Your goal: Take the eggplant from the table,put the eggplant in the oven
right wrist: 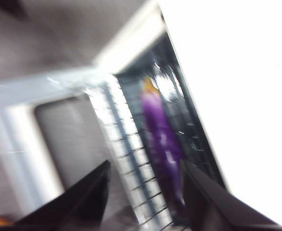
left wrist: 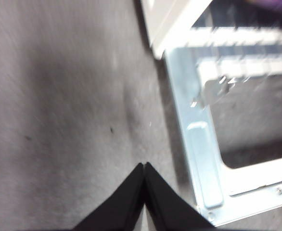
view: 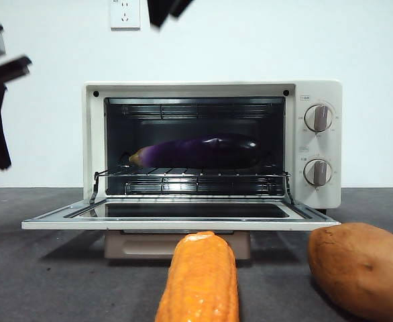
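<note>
Inside the oven, on the wire rack: the eggplant, one item, lying lengthwise, stem cap away from the knob side, door dropped open.

Handling, by judgement: moderately heavy for its size, firm but bruisable, skin glossy and likely slippery; best held across the thick middle, not by the tapering stem end.

Right gripper: jaws about half open, empty, poised above the rack with the eggplant showing between them; view blurred.

Left gripper: jaws pressed together, empty, over the table beside the door's corner.

Also on the table, in front of the oven: corn cob, sweet potato, both untouched.

Placement appears complete; door not yet closed.
</note>
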You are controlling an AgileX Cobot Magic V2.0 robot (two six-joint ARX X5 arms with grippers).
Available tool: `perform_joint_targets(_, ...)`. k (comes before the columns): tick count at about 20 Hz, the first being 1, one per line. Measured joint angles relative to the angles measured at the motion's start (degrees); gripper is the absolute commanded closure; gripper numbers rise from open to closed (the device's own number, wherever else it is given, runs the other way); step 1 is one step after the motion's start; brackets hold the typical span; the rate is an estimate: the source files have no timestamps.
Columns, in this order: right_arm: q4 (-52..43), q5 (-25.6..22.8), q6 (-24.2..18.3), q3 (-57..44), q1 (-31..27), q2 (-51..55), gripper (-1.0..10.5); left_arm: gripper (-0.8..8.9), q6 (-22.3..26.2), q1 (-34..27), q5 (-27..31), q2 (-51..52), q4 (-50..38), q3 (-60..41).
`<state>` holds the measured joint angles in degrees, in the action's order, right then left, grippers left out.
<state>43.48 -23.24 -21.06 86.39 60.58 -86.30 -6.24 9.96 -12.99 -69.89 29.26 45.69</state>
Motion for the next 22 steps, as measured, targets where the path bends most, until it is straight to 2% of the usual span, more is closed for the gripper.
perform_joint_targets(3, 3.4, 2.2, 3.0, 0.0, 1.9, 6.1, 7.7, 8.08, 1.3, 0.0, -3.8, -5.3, -0.1, 0.0)
perform_joint_targets(9, 6.4, 2.3, 6.6, 0.0, 3.1, 17.0, 9.4, 8.08, 2.7, -0.2, -5.6, -14.2, -0.3, 0.0)
perform_joint_targets(16, 8.4, 2.3, 7.8, 0.0, 3.1, 24.7, 9.4, 8.08, 5.4, -0.7, -18.0, -19.3, -2.2, 0.0)
perform_joint_targets(22, 10.3, 2.3, 9.3, 0.0, 3.1, 28.7, 9.4, 8.08, 7.5, -3.9, -27.9, -22.8, -3.0, 0.0)
